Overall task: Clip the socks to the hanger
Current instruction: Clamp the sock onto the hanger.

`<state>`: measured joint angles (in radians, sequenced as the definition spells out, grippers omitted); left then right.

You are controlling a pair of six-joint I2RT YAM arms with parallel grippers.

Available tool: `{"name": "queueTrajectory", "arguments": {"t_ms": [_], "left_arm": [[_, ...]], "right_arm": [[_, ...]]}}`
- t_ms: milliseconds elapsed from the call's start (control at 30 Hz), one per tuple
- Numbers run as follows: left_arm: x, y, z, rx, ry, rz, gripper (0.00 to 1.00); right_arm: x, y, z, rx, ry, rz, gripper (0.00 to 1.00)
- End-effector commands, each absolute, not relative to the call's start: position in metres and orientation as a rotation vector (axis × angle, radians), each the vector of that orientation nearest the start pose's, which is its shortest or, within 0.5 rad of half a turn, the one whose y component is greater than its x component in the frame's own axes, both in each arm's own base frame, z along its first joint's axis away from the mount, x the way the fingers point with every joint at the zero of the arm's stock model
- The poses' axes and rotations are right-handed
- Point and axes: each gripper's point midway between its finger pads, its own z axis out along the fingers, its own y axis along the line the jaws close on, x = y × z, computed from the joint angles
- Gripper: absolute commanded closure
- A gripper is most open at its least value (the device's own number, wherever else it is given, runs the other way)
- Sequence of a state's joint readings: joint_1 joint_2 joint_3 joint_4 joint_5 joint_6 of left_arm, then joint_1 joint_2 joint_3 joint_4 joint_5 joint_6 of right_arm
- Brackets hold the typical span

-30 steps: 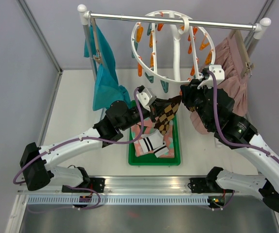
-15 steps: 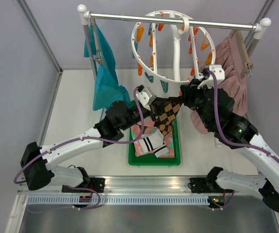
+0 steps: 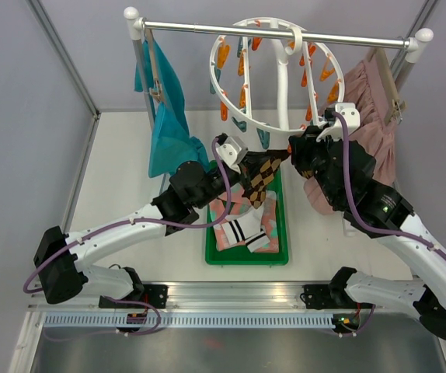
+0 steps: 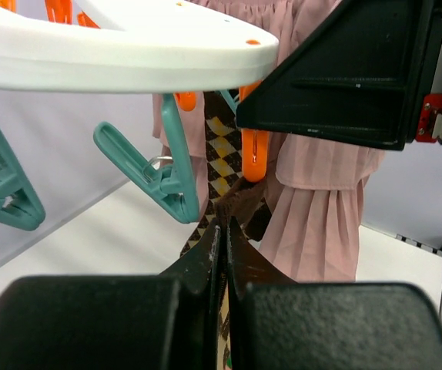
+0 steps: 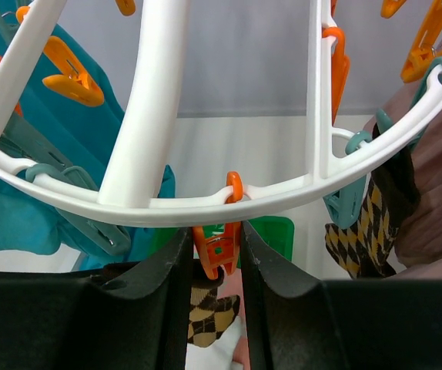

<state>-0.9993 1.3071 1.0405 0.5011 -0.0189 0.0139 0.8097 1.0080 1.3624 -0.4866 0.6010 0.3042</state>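
the left pincer [image 3: 246,165] is pressed together on a brown-black-cream argyle sock [image 3: 263,176]. in its wrist view the two fingers [image 4: 205,258] meet on the fabric with no gap, and the sock runs up and away from the tips, to the lower end of an orange clip [image 4: 253,150].

the right pincer [image 3: 295,152] faces the left one across the sock and pinches that orange clip [image 5: 217,247]. the clip sits between its fingers [image 5: 159,277], which touch it on both sides. part of the argyle sock [image 5: 204,320] shows just under the clip, low in the gap between the fingers.

the hanger [image 3: 260,126], a white ring, hangs directly above both pincers, and its rim [image 5: 167,212] crosses just over the right pincer's tips. a second argyle sock [image 5: 363,227] hangs from a teal clip to the right of that pincer.

below the left pincer, a green tray [image 3: 242,259] holds a white striped sock [image 3: 242,229] and pink socks [image 3: 231,206].
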Motion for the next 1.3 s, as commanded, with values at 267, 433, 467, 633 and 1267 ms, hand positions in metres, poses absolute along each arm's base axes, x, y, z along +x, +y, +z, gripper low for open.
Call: {"name": "queueTrajectory", "arguments": {"t_ms": [267, 433, 467, 633, 1267], "left_arm": [[0.241, -0.378, 0.400, 0.623, 1.119, -0.854, 0.98], [0.233, -0.385, 0.398, 0.670, 1.103, -0.879, 0.98], [0.233, -0.386, 0.397, 0.671, 1.106, -0.882, 0.98], [0.230, -0.388, 0.399, 0.663, 1.084, -0.891, 0.98], [0.241, -0.390, 0.400, 0.575, 1.077, -0.861, 0.98]], "right_arm": [[0.278, 0.157, 0.423, 0.084, 1.663, 0.334, 1.00], [0.279, 0.157, 0.425, 0.103, 1.653, 0.342, 1.00], [0.279, 0.157, 0.426, 0.110, 1.650, 0.350, 1.00], [0.281, 0.160, 0.425, 0.111, 1.659, 0.353, 1.00], [0.281, 0.156, 0.420, 0.127, 1.668, 0.333, 1.00]]}}
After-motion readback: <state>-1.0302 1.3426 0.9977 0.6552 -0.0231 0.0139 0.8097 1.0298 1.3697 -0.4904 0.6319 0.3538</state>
